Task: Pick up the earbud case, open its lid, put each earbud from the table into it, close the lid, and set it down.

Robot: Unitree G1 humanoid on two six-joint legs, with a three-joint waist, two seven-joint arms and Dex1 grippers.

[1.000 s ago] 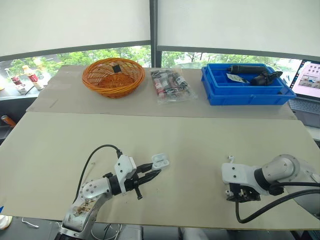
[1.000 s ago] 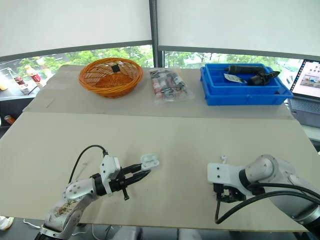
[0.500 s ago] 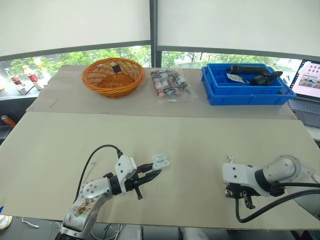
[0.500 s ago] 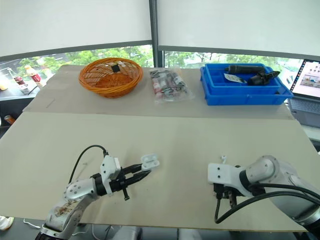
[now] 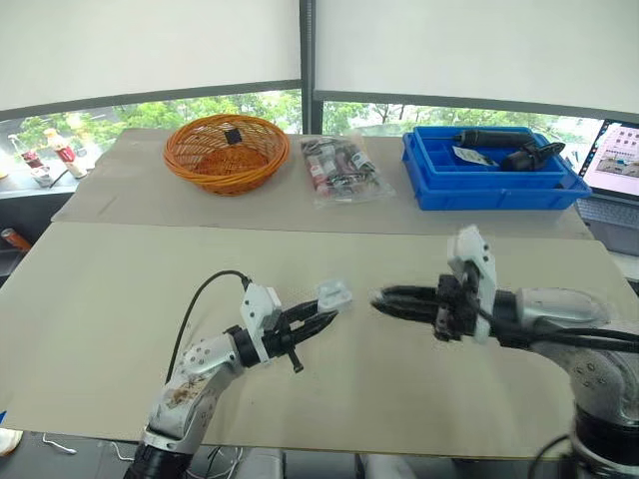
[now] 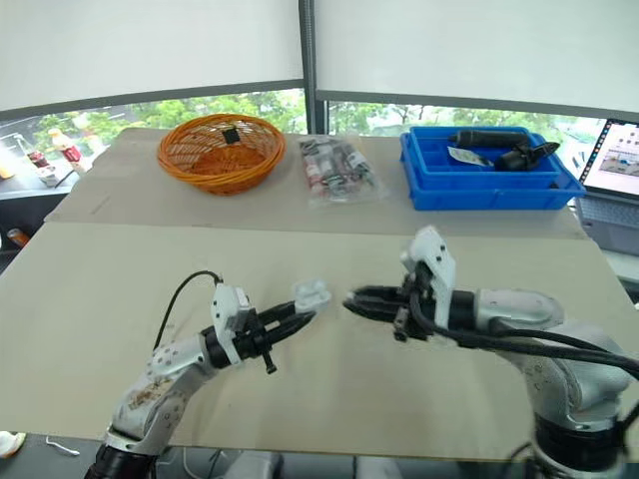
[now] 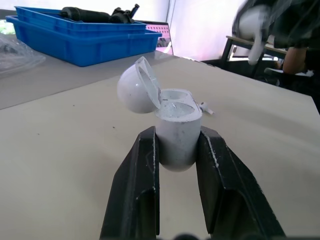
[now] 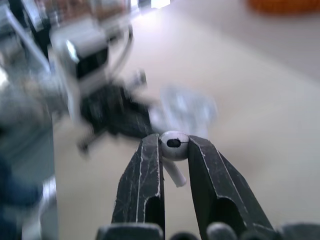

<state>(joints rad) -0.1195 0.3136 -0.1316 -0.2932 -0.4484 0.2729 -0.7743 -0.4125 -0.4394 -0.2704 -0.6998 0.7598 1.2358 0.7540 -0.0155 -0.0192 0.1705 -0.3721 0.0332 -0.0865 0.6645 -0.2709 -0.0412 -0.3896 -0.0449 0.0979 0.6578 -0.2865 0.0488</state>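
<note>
My left gripper [image 5: 324, 313] is shut on the white earbud case [image 5: 334, 294], holding it just above the table at front centre. The case [image 7: 177, 137] stands upright between the black fingers [image 7: 144, 165], its lid [image 7: 139, 92] hinged open. My right gripper [image 5: 380, 297] hovers level with the case, a short gap to its right, pointing at it. It is shut on a white earbud [image 8: 173, 141] pinched at the fingertips [image 8: 151, 150]. On the table beyond the case lies a small white piece [image 7: 205, 106] that looks like another earbud.
Along the back of the table stand an orange wicker basket [image 5: 227, 150], a clear bag of small items [image 5: 339, 170] and a blue bin [image 5: 489, 172] holding dark tools. A laptop [image 5: 619, 160] sits past the right edge.
My right gripper has lifted off the table at front right and swung left toward the case, carrying the earbud. The left gripper with the case has shifted slightly up and right.
</note>
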